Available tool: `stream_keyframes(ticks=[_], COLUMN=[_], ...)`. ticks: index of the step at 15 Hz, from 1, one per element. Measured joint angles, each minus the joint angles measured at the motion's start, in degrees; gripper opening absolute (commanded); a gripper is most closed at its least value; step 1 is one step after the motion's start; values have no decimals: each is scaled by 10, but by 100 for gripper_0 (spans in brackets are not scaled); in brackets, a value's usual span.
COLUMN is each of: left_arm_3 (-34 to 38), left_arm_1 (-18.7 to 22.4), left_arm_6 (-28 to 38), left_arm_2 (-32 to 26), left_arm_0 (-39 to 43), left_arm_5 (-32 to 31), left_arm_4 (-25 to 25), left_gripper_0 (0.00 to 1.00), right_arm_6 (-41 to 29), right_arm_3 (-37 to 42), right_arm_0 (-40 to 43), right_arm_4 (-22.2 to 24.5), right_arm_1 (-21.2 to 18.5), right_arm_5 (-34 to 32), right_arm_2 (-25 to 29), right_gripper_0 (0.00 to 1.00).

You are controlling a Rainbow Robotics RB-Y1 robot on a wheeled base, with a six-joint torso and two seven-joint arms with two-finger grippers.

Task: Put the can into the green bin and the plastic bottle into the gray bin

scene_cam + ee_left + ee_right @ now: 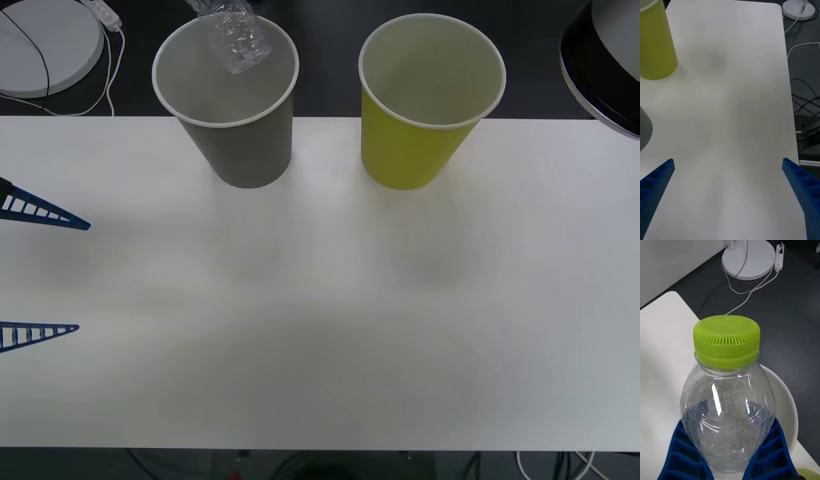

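White table (320, 330) spans frame centre. Gray bin (240, 150) upper left, green bin (410, 150) upper right w/ no can in sight. We see plastic bottle (232, 35) over gray bin's mouth, prob. for drop. Right gripper (728, 461) pinches bottle; wrist cam adds lime cap (727, 341). Left gripper (40, 270) spread, left edge, idle.

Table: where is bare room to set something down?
The table is bare in front of the gray bin and green bin. Tight spots: the gap between the bins, and the left edge by the open left gripper.
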State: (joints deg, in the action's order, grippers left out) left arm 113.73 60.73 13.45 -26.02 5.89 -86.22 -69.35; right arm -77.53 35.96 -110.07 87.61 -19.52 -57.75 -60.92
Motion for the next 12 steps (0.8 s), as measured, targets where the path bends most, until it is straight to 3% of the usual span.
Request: stream_keyframes(ticks=[3,5,8,12], left_arm_3=[0,0,0,0], left_arm_1=[0,0,0,0], left_arm_6=[0,0,0,0], left_arm_2=[0,0,0,0], left_arm_0=[0,0,0,0], left_arm_5=[0,0,0,0], left_arm_4=[0,0,0,0], left_gripper_0=[100,100,100,100], right_arm_6=[0,1,54,63], right_arm_3=[-1,-3,-13,-21], right_arm_0=[0,0,0,0], right_arm_4=[-2,-4,-9,-25], right_arm_1=[0,0,0,0], right_arm_5=[0,0,17,20], right_arm_2=[-1,-1,-10,-11], right_gripper_0=[1,100,100,100])
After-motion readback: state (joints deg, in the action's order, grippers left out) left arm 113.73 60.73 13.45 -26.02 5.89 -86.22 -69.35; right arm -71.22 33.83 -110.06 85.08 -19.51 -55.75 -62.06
